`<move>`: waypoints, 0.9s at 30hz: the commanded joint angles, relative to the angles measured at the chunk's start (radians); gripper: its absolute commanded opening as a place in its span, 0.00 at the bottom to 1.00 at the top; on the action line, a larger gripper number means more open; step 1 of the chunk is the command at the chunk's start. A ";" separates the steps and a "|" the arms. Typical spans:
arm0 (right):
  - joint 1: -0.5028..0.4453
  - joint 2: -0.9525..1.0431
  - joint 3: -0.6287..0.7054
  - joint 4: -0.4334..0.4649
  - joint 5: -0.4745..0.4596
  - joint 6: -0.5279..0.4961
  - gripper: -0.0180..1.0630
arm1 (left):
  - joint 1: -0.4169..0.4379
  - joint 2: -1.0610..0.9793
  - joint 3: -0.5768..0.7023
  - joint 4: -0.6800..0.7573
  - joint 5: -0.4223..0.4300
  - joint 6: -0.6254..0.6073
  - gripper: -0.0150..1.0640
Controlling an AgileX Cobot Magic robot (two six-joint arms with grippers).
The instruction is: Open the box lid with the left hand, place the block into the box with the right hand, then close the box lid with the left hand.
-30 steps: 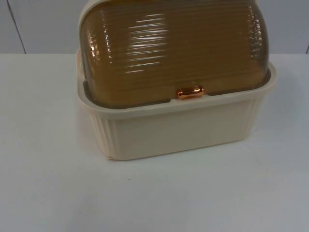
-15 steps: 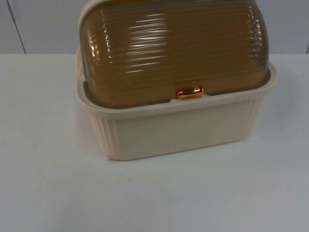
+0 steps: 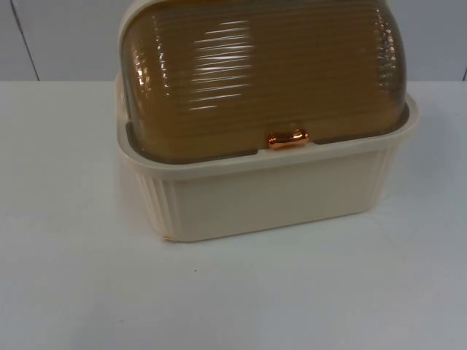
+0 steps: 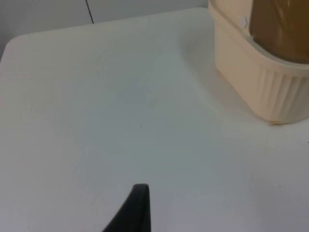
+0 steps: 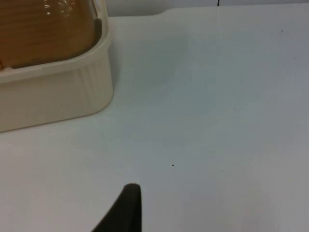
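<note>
A cream box [image 3: 277,197] stands on the white counter [image 3: 73,277] toward its far side, against the grey wall [image 3: 58,36]. Its ribbed amber lid [image 3: 255,73] is shut, and a small copper handle [image 3: 287,138] sits at the lid's near edge. The left wrist view adds the box's left end with a round pivot [image 4: 243,21] on the cream frame. Each wrist view has one black fingertip above bare counter, left [image 4: 140,205] and right [image 5: 128,205], well apart from the box; whether either gripper's fingers are apart or together cannot be told.

The white, smooth worktop [image 3: 73,277] runs back to a grey partition wall [image 3: 66,36] at its far edge.
</note>
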 commanded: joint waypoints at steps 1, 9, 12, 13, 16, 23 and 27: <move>0.000 -0.004 0.002 0.002 -0.018 0.000 0.98 | -0.006 -0.004 0.004 0.019 -0.001 -0.028 0.99; 0.000 -0.004 0.002 0.002 -0.018 0.000 0.98 | -0.006 -0.004 0.004 0.022 -0.001 -0.030 0.99; 0.000 -0.004 0.002 0.002 -0.018 0.000 0.98 | -0.006 -0.004 0.004 0.022 -0.001 -0.030 0.99; 0.000 -0.004 0.002 0.002 -0.018 0.000 0.98 | -0.006 -0.004 0.004 0.022 -0.001 -0.030 0.99; 0.000 -0.004 0.002 0.002 -0.018 0.000 0.98 | -0.006 -0.004 0.004 0.022 -0.001 -0.030 0.99; -0.002 -0.004 0.000 -0.029 -0.019 -0.022 0.98 | -0.006 -0.004 0.004 0.075 -0.003 -0.035 0.99; -0.002 -0.004 -0.002 -0.085 -0.020 -0.048 0.98 | -0.006 -0.004 0.004 0.075 -0.003 -0.035 0.99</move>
